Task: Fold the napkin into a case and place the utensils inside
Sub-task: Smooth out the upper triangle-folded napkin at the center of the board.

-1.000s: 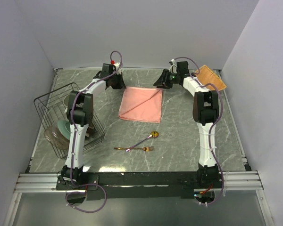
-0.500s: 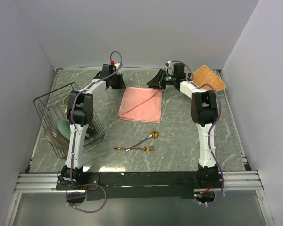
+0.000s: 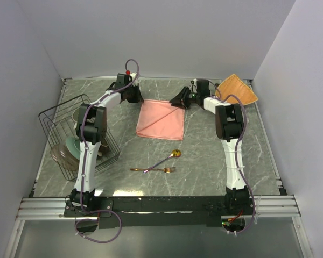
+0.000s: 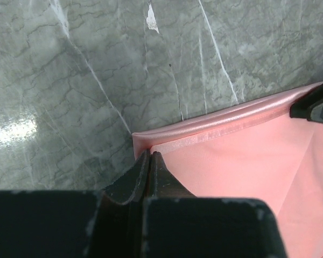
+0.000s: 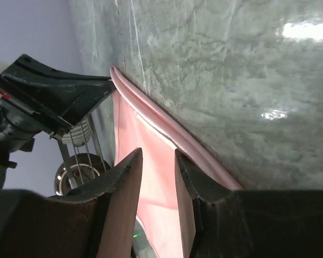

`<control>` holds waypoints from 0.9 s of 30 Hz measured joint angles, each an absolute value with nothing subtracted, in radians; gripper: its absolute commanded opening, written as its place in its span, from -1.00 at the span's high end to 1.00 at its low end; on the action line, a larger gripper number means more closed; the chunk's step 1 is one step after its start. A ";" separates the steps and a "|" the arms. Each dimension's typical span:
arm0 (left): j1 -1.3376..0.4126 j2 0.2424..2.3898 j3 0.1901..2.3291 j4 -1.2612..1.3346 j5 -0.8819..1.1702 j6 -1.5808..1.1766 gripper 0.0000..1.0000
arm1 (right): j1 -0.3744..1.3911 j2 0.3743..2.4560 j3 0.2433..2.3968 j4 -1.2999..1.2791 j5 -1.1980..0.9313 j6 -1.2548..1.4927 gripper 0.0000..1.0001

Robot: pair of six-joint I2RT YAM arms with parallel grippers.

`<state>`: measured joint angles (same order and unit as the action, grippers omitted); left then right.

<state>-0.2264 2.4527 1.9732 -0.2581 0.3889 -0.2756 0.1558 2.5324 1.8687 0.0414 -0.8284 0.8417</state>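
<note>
The task is in an early part. The napkin (image 3: 161,119) lies flat at the far middle of the table (image 3: 215,161). It looks folded over already, because a rolled double edge runs along its far side and a diagonal line crosses it. But it is a wide sheet, not yet a narrow case.

The left gripper (image 4: 149,159) is at the far left corner of the cloth with its fingers pressed together. The wrist view is too close there, so I cannot say if a bit of cloth is caught between them. The right gripper (image 5: 154,177) is at the far right corner with its fingers spread, and pink cloth shows in the gap.

The spoon (image 3: 169,157) and the fork (image 3: 153,170) lie nearer to the arm bases, apart from the napkin, and their handles seem to touch. Further folds and putting them inside are left to do.

The surface is grey-green marble pattern, glossy, with bright reflections. Pale plain walls stand on three sides. A wire rack (image 3: 59,115) with crockery is at the left, and an orange mat (image 3: 238,88) is in the far right corner.
</note>
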 measured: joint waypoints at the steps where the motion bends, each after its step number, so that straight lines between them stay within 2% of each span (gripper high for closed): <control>1: -0.226 2.453 1.971 -0.255 0.390 -0.276 0.99 | 0.154 2.534 1.872 0.040 -0.828 0.845 0.18; 12: -0.220 2.453 1.969 -0.252 0.403 -0.282 0.98 | 0.160 2.524 1.887 0.057 -0.828 0.844 0.00; 20: -0.218 2.453 1.967 -0.252 0.406 -0.287 0.98 | 0.266 2.383 1.729 0.165 -0.887 0.884 0.02; 27: -0.217 2.453 1.967 -0.252 0.407 -0.295 0.99 | 0.329 2.379 1.705 0.186 -0.900 0.902 0.08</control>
<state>-0.2173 2.4527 1.9675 -0.2516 0.4072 -0.2947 0.3290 2.3795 1.7046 0.1856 -0.9005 0.9016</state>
